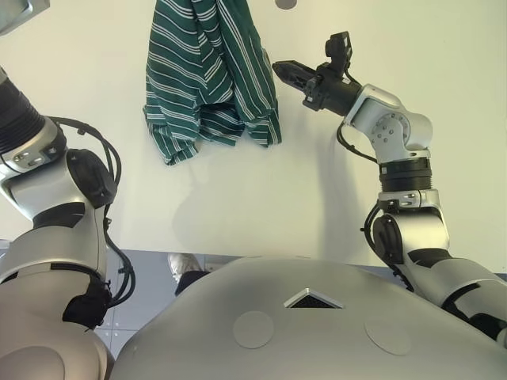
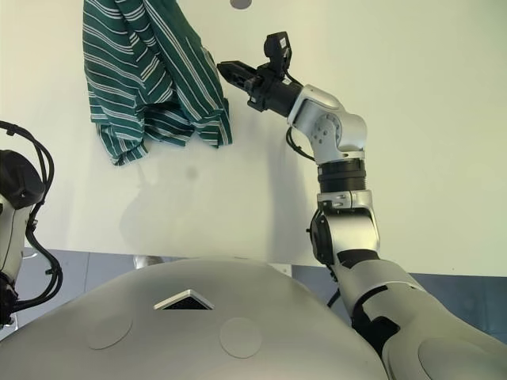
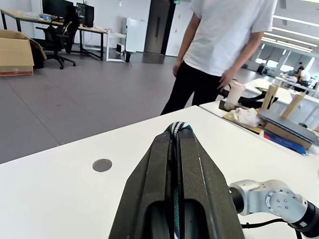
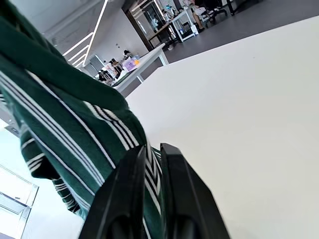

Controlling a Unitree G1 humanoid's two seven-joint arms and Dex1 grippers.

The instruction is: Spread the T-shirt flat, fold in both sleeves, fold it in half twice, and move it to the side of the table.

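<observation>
Both closed, only one on fabric: left end effector (image 3: 175, 132), not right end effector (image 1: 279, 69), pinches striped T-shirt (image 1: 207, 79), bunched over table (image 1: 333, 214).

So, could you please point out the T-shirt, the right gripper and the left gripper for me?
T-shirt (image 1: 207, 71), left eye view, middle of the striped cloth.
right gripper (image 1: 279, 69), left eye view, between its fingertips.
left gripper (image 3: 177, 133), left wrist view, between its fingertips.

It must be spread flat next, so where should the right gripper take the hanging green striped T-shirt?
The green striped T-shirt hangs bunched from the shut left gripper. Take its free lower hem corner nearest the right gripper, coming sideways from the robot's right.
</observation>
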